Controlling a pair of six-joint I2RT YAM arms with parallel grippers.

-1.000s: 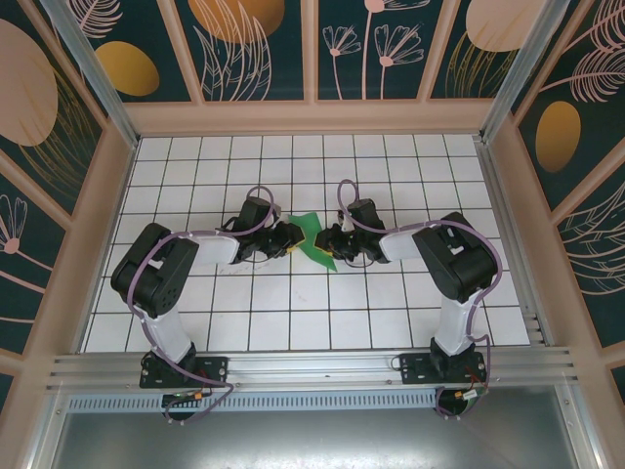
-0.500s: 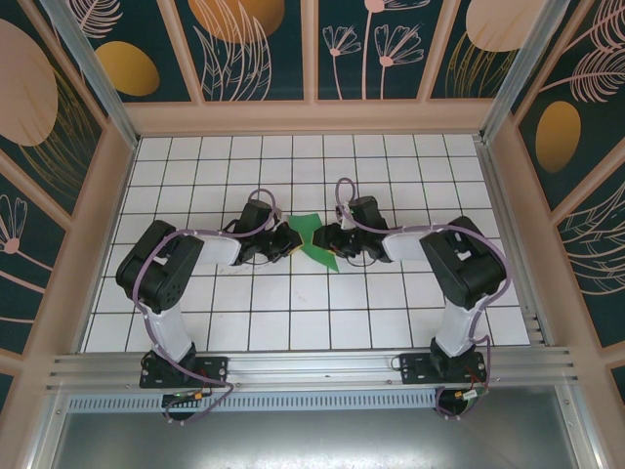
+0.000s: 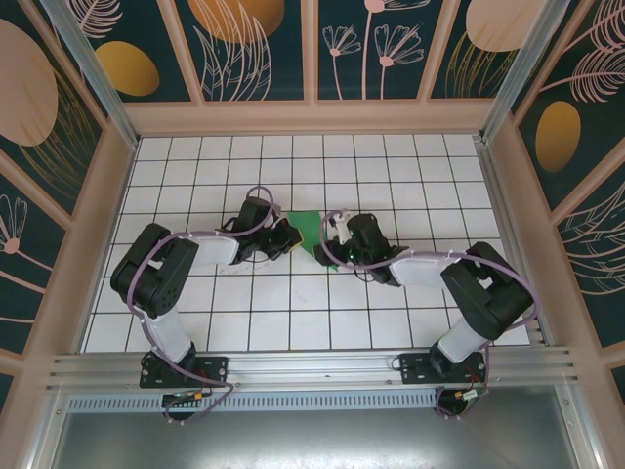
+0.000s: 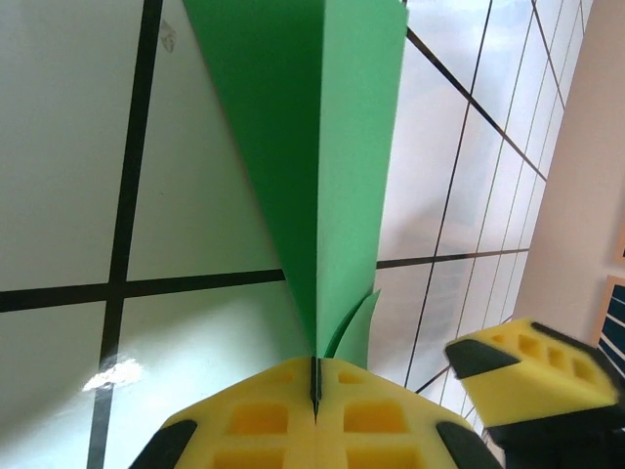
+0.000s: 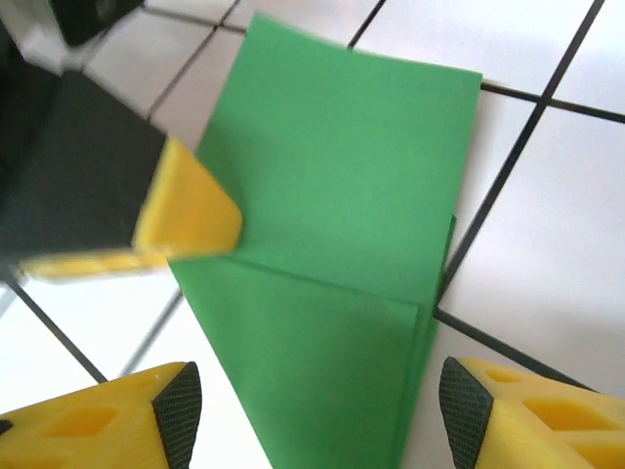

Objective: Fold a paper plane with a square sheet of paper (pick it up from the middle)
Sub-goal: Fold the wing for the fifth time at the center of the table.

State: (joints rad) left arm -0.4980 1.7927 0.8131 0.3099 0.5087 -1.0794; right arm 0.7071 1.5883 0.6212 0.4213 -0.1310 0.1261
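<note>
Near the middle of the surface (image 3: 293, 313), the half-folded green paper (image 3: 306, 231) is pinched by the tightly closed left claw (image 4: 314, 396), while the right claw (image 5: 312, 410) hangs spread wide and empty over it, probably ready to push down the next fold.

Overhead camera looked steeply down from the near edge over the tiled table (image 3: 195, 176); both wrist cameras sat close, facing each other across the shared folded green paper (image 3: 306, 226).

Bright, even light; a small glare patch on the glossy counter (image 4: 112, 373); right wrist view blurred at left.
</note>
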